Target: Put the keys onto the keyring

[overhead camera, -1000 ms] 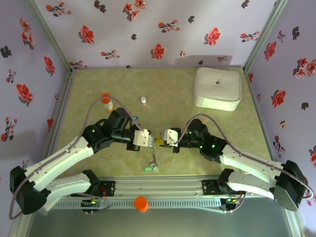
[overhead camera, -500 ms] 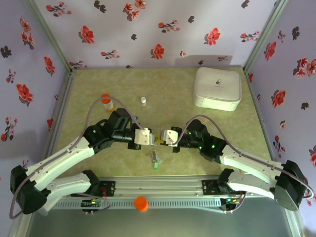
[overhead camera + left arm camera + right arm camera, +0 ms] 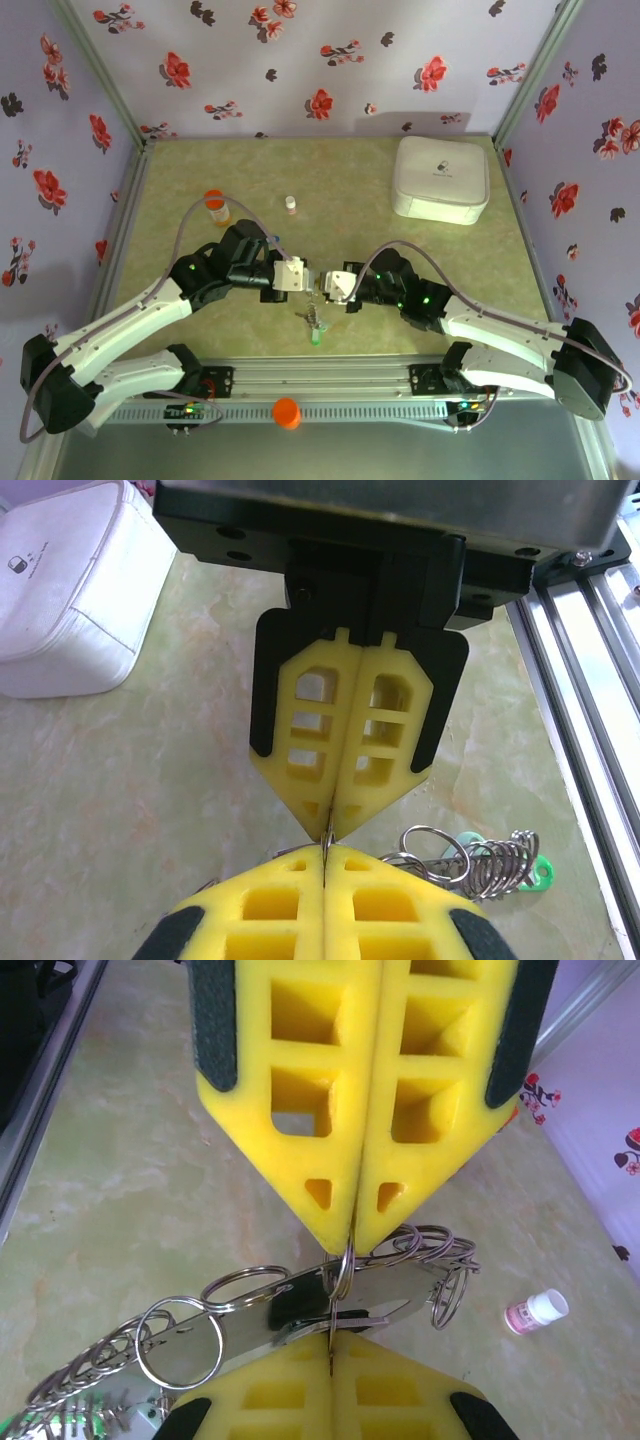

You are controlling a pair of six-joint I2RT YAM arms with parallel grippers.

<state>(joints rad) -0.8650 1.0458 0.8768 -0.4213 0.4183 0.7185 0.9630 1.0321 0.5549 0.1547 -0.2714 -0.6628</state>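
I work inside a small booth. The back wall (image 3: 320, 70), the left wall (image 3: 50, 180) and the right wall (image 3: 590, 180) are all papered in pale lilac with scattered red and dark flowers. Slim metal posts stand in the two far corners, one on the left (image 3: 105, 80) and one on the right (image 3: 537, 70). My worktop (image 3: 350, 180) is a pale green-beige surface with a soft marbled pattern, edged by thin metal strips along the walls. A ribbed aluminium rail (image 3: 330, 385) runs along its near edge, with a plain grey floor strip (image 3: 330, 450) below it. The light is bright and even, and the shadows are soft.
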